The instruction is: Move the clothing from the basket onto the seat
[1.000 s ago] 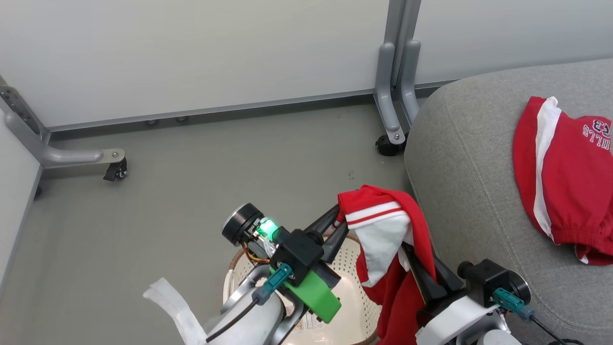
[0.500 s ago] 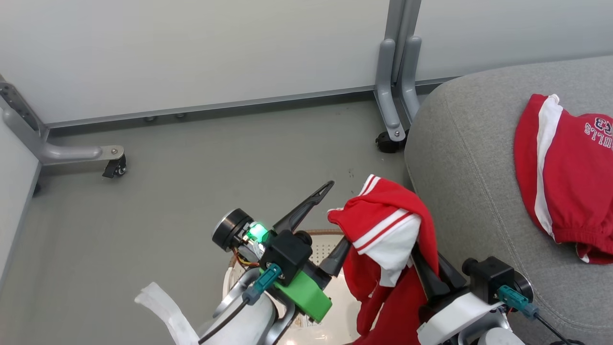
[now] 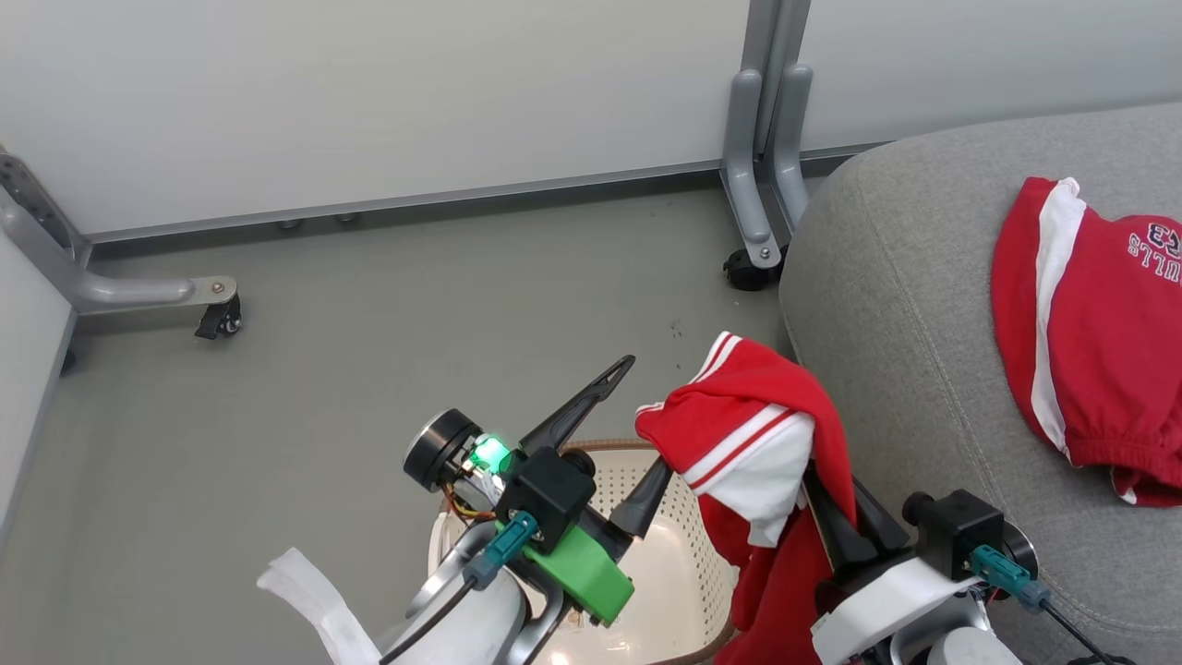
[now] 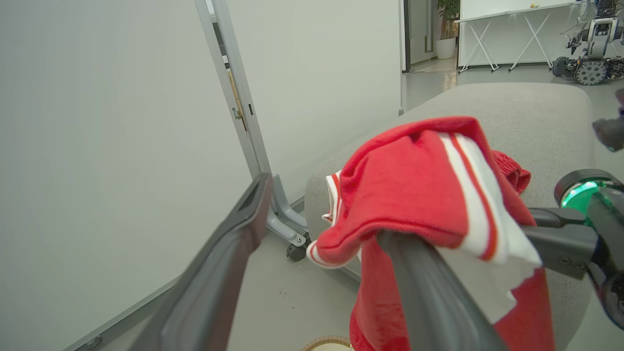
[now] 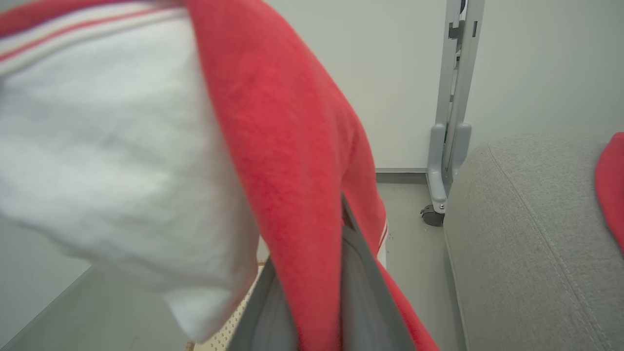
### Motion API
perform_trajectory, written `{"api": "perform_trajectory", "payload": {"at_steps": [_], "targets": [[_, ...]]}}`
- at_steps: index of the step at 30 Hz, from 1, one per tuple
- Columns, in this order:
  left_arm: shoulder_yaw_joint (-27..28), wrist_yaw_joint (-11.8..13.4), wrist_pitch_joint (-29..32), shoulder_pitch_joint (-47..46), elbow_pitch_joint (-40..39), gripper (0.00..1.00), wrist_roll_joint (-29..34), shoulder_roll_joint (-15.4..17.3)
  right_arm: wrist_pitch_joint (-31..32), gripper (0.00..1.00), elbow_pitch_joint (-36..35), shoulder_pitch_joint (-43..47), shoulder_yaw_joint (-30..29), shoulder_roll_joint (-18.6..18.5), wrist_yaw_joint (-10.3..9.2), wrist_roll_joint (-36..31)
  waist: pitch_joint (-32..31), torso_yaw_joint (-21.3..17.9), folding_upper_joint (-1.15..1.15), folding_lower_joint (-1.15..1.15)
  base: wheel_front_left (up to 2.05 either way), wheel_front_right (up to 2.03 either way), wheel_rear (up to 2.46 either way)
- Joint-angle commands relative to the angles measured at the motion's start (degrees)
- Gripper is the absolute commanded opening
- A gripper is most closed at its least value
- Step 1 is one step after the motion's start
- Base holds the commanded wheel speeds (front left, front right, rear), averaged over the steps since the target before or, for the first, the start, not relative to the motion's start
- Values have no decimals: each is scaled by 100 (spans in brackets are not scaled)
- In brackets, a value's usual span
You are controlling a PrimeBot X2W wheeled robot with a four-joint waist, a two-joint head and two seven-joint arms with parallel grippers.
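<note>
A red garment (image 3: 757, 425) with white stripes hangs from my right gripper (image 3: 831, 531), which is shut on it; the cloth covers the fingertips. It hangs above the right side of the cream perforated basket (image 3: 669, 554) and just left of the grey seat (image 3: 905, 305). My left gripper (image 3: 637, 420) stands open beside the garment, and the cloth (image 4: 414, 185) lies over the tip of one of its fingers (image 4: 429, 302). In the right wrist view the red cloth (image 5: 292, 146) runs between that gripper's grey fingers (image 5: 363, 297). A second red garment (image 3: 1090, 342) with lettering lies on the seat.
White partition panels stand behind, with grey wheeled feet (image 3: 762, 259) close to the seat's corner and another foot (image 3: 217, 314) at the far left. Grey floor (image 3: 416, 323) lies between the basket and the panels.
My left gripper has opened and let go of the red garment. The garment stays with the right gripper and has shifted slightly right.
</note>
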Motion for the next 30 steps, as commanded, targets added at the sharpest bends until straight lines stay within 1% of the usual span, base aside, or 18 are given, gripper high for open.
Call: {"api": "perform_trajectory", "payload": {"at_steps": [1,10,16,20,26,30], "targets": [[34,-29,4,53,2,100,-1,22,-19,0,-23,-7,-17,-14,-8,-3,4,-2,0,0,0,0,0],[80,-36,4,98,-1,100,2,-8,-19,0,-58,-47,-61,-30,-8,-15,53,-29,0,0,0,0,0],[251,39,4,197,-76,100,-35,64,-19,0,-205,-162,-284,-16,-8,-78,196,-272,0,0,0,0,0],[358,20,4,324,-245,100,13,168,-19,0,-380,-256,-557,-16,-8,-109,353,-586,0,0,0,0,0],[662,148,4,494,-515,100,138,319,-19,0,-730,-197,-971,-4,-8,-181,618,-1185,0,0,0,0,0],[875,230,4,661,-775,100,275,489,-19,0,-1000,-69,-1268,31,-8,-218,802,-1632,0,0,0,0,0]]}}
